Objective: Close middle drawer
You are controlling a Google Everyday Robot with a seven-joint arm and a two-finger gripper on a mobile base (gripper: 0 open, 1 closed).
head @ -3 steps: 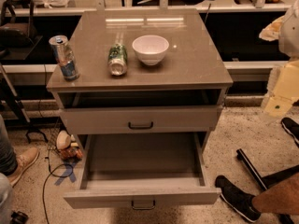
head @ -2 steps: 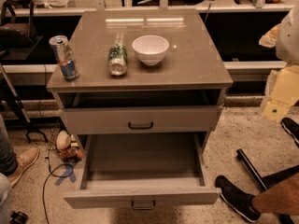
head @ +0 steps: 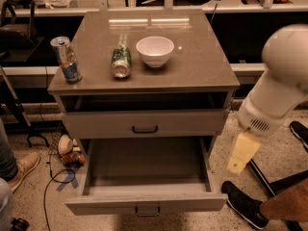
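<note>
While the middle drawer (head: 144,203) stays fully open, we log the arm (head: 284,81) swinging in; gripper (head: 243,153) hangs beside it, no contact, grip state: open.

lab | cues: floor cables (head: 46,189), robot hand (head: 242,154) right of cabinet (head: 202,66)

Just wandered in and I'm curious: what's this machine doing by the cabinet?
A robot arm is meant to close the middle drawer, which stands pulled far out. Its gripper hangs at the right of the cabinet, not touching the drawer. On top sit a white bowl, an upright can and a green can lying down.
</note>
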